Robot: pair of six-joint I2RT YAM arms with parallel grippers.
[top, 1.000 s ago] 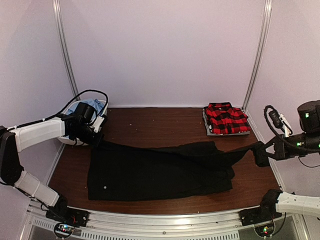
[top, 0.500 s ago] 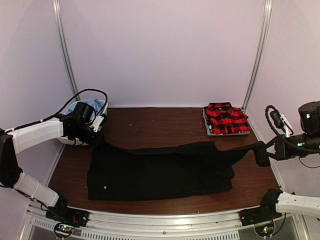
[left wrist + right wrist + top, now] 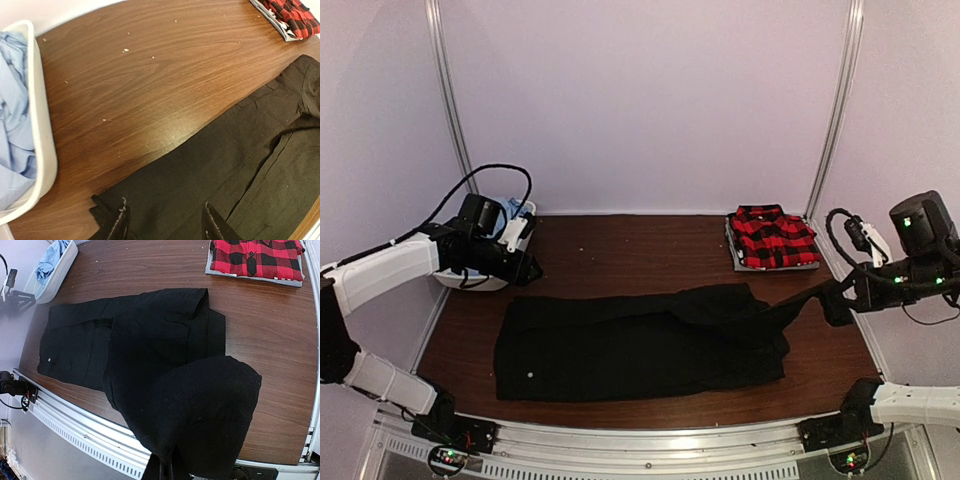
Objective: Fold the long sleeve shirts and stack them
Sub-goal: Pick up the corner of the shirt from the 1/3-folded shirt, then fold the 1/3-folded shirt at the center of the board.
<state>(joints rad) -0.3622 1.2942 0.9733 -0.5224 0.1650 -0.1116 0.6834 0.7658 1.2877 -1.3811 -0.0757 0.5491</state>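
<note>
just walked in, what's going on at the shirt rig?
The black shirt lies spread on the table. The right hand is shut on one end of it, holding that part lifted out to the right. The left hand hovers open above the shirt's far-left corner, gripping nothing. The plaid shirt sits folded at the far right; the light blue shirt is in the white bin.

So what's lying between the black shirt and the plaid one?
Nothing. Only bare brown tabletop separates the black shirt from the plaid shirt. This is clearest in the top view and also shows in the right wrist view.
</note>
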